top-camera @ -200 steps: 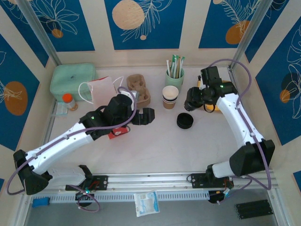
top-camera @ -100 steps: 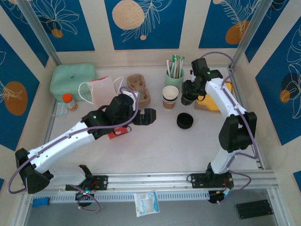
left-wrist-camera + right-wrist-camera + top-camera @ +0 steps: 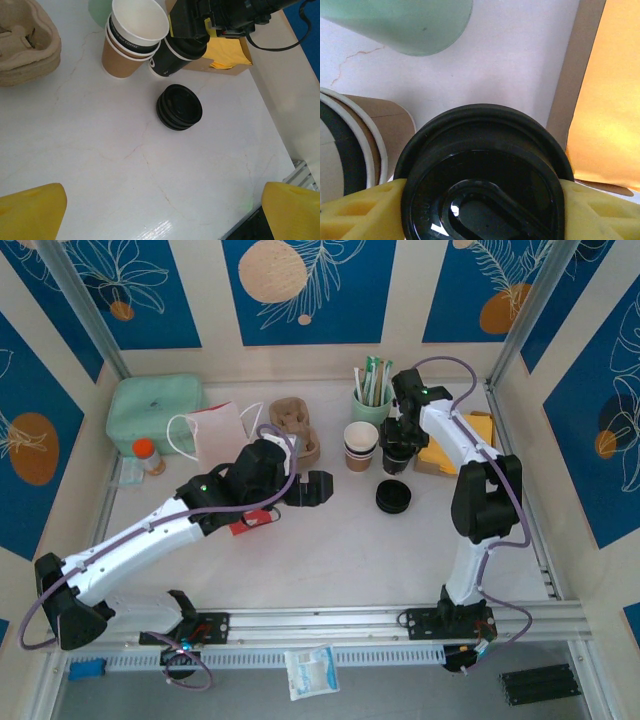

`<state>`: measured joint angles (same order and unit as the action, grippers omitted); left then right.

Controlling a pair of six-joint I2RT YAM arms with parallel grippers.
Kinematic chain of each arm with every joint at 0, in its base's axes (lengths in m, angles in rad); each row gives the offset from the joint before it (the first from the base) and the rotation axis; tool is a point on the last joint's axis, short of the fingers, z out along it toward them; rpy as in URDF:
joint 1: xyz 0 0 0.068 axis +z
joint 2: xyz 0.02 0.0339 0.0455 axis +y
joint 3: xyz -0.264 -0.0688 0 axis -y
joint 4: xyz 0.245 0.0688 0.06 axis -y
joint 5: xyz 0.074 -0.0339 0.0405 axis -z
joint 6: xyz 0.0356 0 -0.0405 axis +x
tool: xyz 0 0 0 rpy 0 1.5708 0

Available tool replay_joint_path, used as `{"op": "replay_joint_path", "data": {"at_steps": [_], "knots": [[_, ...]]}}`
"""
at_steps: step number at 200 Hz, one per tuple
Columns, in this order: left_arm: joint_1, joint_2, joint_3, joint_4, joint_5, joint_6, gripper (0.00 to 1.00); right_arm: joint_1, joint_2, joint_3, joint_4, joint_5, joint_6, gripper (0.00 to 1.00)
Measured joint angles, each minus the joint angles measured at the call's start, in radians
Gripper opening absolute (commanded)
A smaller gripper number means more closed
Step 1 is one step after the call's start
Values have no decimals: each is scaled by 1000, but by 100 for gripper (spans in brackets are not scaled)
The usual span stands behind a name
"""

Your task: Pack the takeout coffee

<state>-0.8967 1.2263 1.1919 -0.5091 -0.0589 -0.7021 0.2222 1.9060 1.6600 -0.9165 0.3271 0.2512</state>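
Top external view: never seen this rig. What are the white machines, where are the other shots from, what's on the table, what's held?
They are two robot arms bolted at the table's near edge; this camera looks down from above and behind them. The other two shots come from a camera on each wrist; the yellow pieces are that arm's fingers. On the table: stacked lidless cups, stacked black lids, a pulp cup carrier, a paper bag. The right hand grips the takeout coffee, tilted, beside the lidless cups. The left hand is open and empty.
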Motion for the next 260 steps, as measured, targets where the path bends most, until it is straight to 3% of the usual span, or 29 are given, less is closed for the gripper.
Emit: {"op": "replay_joint_path", "data": {"at_steps": [47,260], "knots": [[0,0,0,0,0,0,99,0,15,21,-16,0,0,77],[0,0,0,0,4,0,99,-2,15,62,-64,-1,3,81]]}}
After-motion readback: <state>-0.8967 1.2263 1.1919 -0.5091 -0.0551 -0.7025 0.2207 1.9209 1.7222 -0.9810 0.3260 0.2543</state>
